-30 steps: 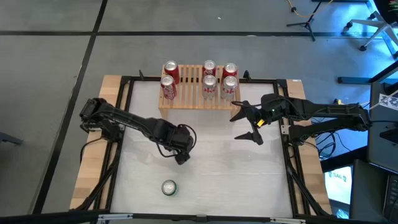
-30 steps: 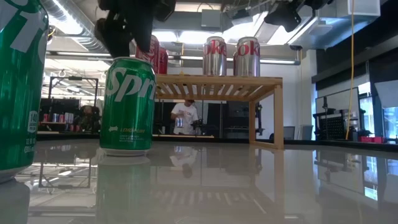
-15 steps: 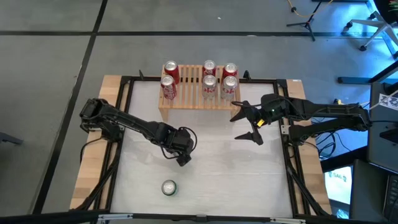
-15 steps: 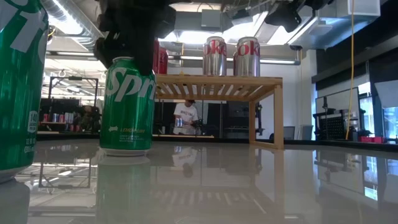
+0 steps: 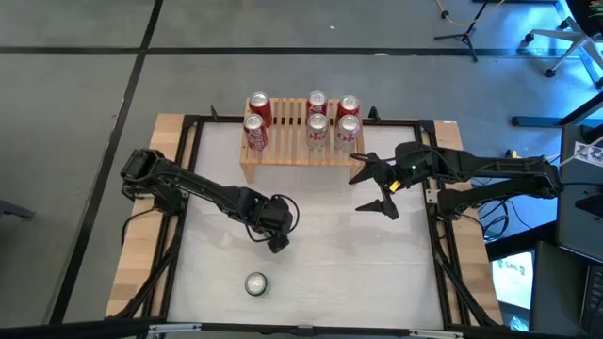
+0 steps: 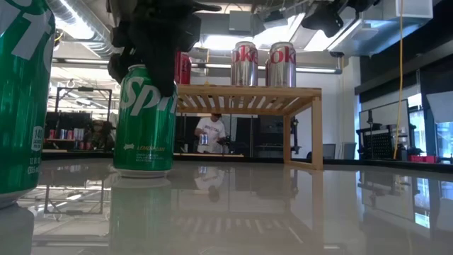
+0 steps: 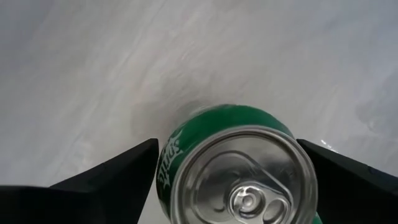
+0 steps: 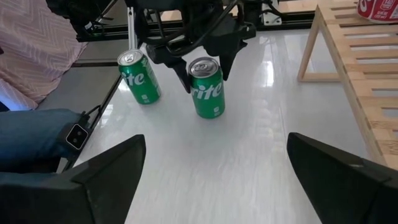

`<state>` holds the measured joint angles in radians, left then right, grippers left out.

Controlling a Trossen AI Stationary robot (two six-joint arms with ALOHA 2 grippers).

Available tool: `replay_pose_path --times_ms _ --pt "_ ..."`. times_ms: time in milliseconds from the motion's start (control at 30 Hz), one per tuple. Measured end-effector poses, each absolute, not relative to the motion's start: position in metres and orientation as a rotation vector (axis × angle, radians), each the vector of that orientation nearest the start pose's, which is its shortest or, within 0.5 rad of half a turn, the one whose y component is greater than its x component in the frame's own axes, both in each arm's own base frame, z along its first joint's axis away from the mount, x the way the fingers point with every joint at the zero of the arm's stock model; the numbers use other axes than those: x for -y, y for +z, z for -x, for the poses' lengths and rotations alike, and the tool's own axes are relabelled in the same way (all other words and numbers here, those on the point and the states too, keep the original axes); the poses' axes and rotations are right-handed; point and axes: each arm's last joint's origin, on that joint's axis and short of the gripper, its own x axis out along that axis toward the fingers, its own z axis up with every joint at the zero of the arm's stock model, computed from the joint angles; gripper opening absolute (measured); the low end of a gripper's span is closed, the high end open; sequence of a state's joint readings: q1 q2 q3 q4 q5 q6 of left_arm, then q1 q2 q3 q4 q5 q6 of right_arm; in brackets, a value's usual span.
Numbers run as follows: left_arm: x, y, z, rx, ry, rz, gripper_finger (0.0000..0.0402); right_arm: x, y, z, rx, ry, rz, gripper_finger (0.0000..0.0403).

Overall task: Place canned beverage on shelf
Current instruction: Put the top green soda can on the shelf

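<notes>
Sprite can (image 8: 206,87) stands upright on the white table (image 5: 358,264), well apart from the shelf (image 5: 300,151), which already carries six cans. The left gripper (image 8: 202,53) hangs just above it, fingers spread wide to either side of the rim and not yet touching. The right gripper (image 5: 379,188) waits open near the shelf's end. A second green can (image 5: 256,283) stands at the table's near edge. Risk, as I judge it: descending off-centre, a fingertip could clip the rim and tip the can; closing too high could let it slip.
</notes>
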<state>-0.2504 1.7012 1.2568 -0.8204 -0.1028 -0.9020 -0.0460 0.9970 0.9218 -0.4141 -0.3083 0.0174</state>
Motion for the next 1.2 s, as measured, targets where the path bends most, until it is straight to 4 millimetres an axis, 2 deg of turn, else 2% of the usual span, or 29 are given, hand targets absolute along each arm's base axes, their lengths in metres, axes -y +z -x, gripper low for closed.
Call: replay_pose_path --times_ms 267,467,1000,1200 --pt "0.0789 0.2221 -0.3209 -1.195 0.421 0.539 0.0316 0.0009 0.3218 -0.2098 -0.486 0.252 -0.103 0.0386" --pt "0.0790 0.2222 -0.3211 -1.205 0.370 0.471 0.0305 0.0009 0.3217 -0.2098 -0.487 0.252 -0.103 0.0386" --pt "0.0829 0.2235 -0.3246 -1.230 -0.056 0.105 0.0305 0.0009 0.3217 -0.2098 -0.487 0.252 -0.103 0.0386" --pt "0.0834 0.2235 -0.3246 -1.224 -0.142 0.002 0.0306 0.0009 0.3217 -0.2098 -0.487 0.251 -0.103 0.0386"
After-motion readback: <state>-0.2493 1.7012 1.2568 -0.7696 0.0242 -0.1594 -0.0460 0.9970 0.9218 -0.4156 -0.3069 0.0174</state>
